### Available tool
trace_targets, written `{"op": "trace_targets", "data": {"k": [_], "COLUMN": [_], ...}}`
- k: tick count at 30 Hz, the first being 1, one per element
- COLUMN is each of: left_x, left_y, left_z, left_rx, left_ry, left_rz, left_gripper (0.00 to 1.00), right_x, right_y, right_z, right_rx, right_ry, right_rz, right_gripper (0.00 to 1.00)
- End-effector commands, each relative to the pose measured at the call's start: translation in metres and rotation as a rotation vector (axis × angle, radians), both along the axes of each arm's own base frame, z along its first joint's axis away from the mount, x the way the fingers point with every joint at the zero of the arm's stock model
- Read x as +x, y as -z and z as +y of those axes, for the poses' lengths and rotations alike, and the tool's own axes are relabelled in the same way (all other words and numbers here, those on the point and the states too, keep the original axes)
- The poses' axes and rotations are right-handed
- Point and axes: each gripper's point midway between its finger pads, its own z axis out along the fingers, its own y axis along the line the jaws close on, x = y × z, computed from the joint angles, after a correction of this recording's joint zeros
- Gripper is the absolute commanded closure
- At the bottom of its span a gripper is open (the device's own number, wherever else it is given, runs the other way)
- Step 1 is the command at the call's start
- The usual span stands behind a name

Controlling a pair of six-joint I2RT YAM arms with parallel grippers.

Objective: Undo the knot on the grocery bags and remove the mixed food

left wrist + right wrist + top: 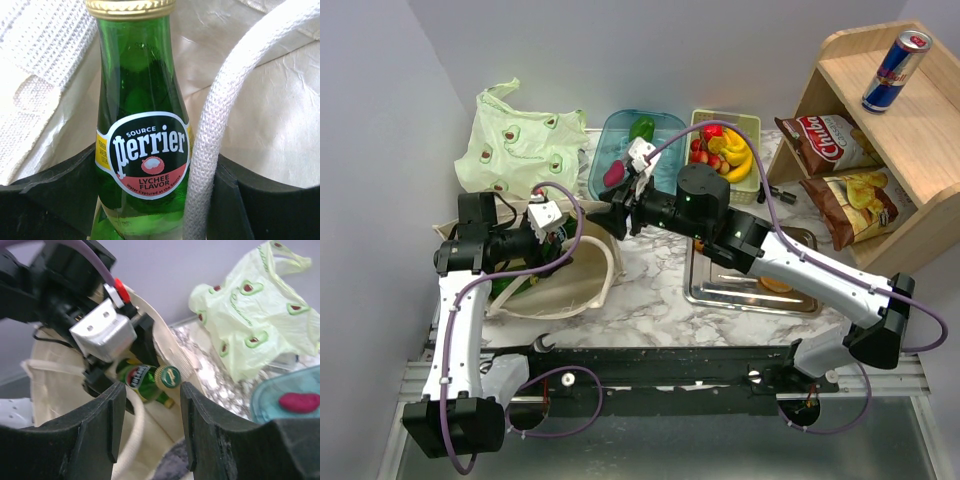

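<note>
Left hand (157, 197) — round green bottle (137, 85)

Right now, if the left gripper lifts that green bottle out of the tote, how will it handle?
The green bottle looks like smooth glass: probably heavy for its size, slippery, breakable if dropped. Being round, it may roll if laid down. The tote strap lies between it and a finger of the left gripper, so the grip may slip.

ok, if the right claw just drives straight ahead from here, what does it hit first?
Most likely the green bottle held in the left gripper, cap end first: it shows right between the fingers of the open right claw. The tote's rim runs close beside that line; depth unclear.
</note>
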Motion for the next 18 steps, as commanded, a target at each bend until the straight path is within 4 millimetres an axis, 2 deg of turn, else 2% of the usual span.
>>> {"op": "trace_targets", "data": {"k": [1,5,18], "left_x": [0.006,0.006,0.002], "left_y": [-0.042,-0.044,-0.053], "left_z": [-0.015,-0.016,-0.020], "left_rx": [-0.100,-0.113,-0.161], "left_ry": [0.058,0.051,0.047], "left_rz": [-0.149,-0.176,-0.214], "left_gripper": [1.00,1.00,1.00], "right_x": [-0.014,-0.015,0.011], "right_y": [-0.013,0.007,0.019], "right_z": [0.021,0.032,0.053], "right_rx": [0.078,0.064,0.142], "right_ry": [-0.105,-0.122,-0.047], "right_rz": [0.099,0.185,0.325], "right_gripper": [0.47,0.49,0.50]}}
